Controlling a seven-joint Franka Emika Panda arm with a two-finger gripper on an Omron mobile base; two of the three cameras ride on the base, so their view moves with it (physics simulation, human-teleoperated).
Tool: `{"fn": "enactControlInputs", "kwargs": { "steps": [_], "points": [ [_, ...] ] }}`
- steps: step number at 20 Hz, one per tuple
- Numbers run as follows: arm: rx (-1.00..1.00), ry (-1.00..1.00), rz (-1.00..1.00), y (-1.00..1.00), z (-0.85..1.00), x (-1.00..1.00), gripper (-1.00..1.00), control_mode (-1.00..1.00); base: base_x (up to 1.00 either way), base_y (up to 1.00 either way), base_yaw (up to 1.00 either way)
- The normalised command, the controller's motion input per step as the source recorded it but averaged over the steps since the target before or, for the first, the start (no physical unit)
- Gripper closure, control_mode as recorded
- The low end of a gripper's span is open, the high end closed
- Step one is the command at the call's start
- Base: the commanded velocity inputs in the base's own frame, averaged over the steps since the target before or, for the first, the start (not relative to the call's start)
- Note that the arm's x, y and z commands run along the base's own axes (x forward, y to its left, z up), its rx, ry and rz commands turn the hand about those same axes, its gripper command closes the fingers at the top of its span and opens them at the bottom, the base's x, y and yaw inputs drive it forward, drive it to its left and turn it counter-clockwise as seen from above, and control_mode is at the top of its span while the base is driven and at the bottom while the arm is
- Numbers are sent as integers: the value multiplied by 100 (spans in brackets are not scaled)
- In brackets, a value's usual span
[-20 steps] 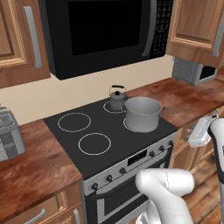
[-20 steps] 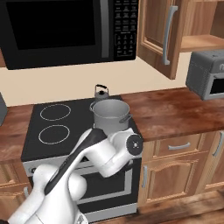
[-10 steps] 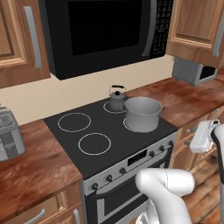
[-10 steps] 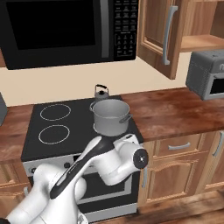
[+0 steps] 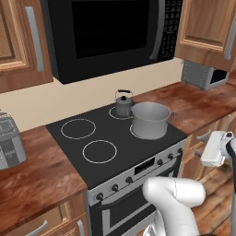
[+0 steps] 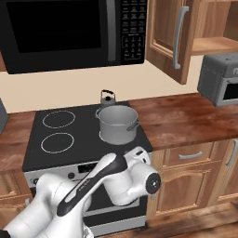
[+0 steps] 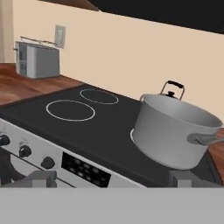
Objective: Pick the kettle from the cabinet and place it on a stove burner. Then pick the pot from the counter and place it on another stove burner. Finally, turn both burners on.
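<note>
The small grey kettle stands on the back right burner of the black cooktop. The wide grey pot sits on the front right burner, just in front of the kettle. Both left burners are bare white rings. My gripper is open and holds nothing. It hovers low in front of the stove's knobs and looks across the cooktop at the pot, with the kettle's handle showing behind it. The hand hangs off the stove's front right corner.
A black microwave hangs over the stove. The wall cabinet at the upper right stands open with its door swung out. A grey toaster oven sits on the counter to the right, a toaster to the left.
The hand has drifted down and slightly right, away from the pot toward the stove's front. Kettle and pot have not moved. The jaws stay open.
</note>
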Motion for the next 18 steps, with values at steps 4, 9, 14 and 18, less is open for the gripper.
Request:
{"fn": "enactControlInputs", "kwargs": {
  "steps": [4, 9, 14, 18],
  "points": [
    [4, -11, 1, -2, -11, -2, -100, -100, 0, 0, 0],
    [4, -13, 0, 0, -15, -8, -100, -100, 0, 0, 0],
    [5, -9, 1, 0, -17, -2, -100, -100, 0, 0, 0],
    [5, -6, 2, 0, -19, 0, -100, -100, 0, 0, 0]
  ]
}}
